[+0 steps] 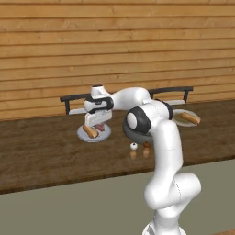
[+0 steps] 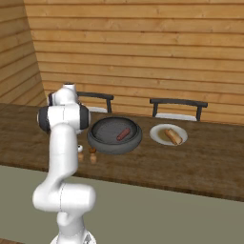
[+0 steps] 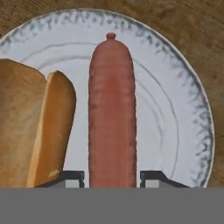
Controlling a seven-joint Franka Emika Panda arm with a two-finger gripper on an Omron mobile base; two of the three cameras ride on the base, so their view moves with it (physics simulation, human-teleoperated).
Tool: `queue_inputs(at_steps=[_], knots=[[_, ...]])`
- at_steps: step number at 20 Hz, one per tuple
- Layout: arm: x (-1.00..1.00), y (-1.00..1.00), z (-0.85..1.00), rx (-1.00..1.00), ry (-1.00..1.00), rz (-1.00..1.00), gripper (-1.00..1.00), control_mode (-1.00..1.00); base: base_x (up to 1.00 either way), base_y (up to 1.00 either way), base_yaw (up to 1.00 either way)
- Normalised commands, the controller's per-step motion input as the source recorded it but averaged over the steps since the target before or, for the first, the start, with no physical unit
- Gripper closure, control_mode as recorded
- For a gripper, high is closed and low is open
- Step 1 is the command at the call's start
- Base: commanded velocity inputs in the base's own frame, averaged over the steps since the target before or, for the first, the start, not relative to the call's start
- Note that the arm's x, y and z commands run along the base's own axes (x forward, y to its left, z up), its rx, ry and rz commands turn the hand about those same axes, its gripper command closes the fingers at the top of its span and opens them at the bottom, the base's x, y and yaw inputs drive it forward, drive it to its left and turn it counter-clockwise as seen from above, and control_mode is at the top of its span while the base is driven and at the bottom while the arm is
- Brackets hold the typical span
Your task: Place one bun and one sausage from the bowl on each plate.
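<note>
Gripper (image 3: 111, 177) over left plate (image 3: 175, 87); fingers straddle the sausage (image 3: 111, 113) beside the bun (image 3: 39, 127); grip cannot be told. Next: lift clear, return to bowl (image 2: 114, 135).

Two base cameras looked forward and down from behind the arm, one from its left, one from its right, at middling range. Both took in the same tabletop (image 1: 46, 147), the plank wall (image 1: 114, 41) and the bowl (image 2: 115, 135). The hand camera looked straight down, very close, onto one plate (image 3: 183, 109) with its sausage (image 3: 112, 109) and bun (image 3: 35, 131).
</note>
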Motion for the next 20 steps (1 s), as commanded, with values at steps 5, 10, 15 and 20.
queue_inputs(at_steps=[5,10,15,20], knots=[[-0.01,-0.01,0.16,-0.01,0.0,0.0,-1.0,-1.0,0.0,0.0,0.0],[-0.53,-0.3,0.59,0.0,-0.1,-0.06,-1.0,-1.0,0.0,0.0,0.0],[-0.9,-0.62,0.56,0.0,-0.1,-0.09,-1.0,-1.0,0.0,0.0,0.0],[-1.0,-0.51,0.53,0.0,-0.12,-0.07,-1.0,-1.0,0.0,0.0,0.0]])
